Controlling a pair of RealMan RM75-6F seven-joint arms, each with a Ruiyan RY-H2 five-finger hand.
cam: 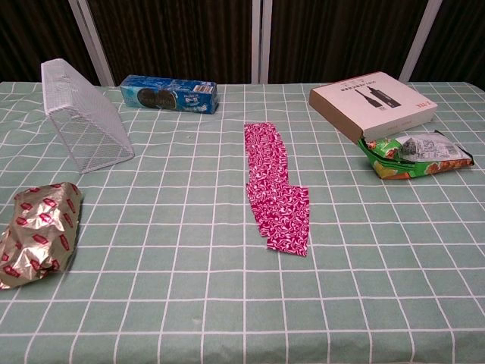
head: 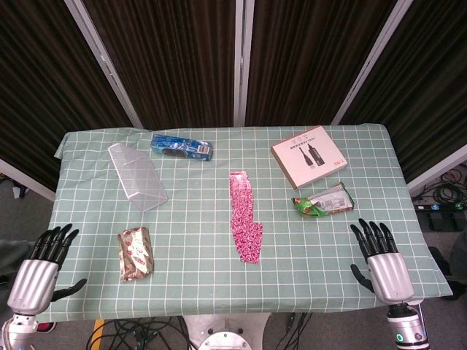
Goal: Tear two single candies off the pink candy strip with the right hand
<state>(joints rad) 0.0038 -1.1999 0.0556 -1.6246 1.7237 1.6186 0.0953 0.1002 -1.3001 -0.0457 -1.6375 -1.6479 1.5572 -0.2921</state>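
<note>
The pink candy strip (head: 244,215) lies flat in the middle of the green checked tablecloth, running from the centre towards the front; in the chest view the strip (cam: 274,188) widens at its near end. My right hand (head: 381,262) is open at the table's front right corner, well to the right of the strip, holding nothing. At the front left corner my left hand (head: 40,268) is open too, off the table's edge. Neither hand shows in the chest view.
A clear plastic container (head: 136,176) lies at the back left, a blue biscuit pack (head: 181,147) behind it. A foil snack bag (head: 136,252) is at the front left. A white box (head: 308,156) and a green snack bag (head: 323,200) sit on the right.
</note>
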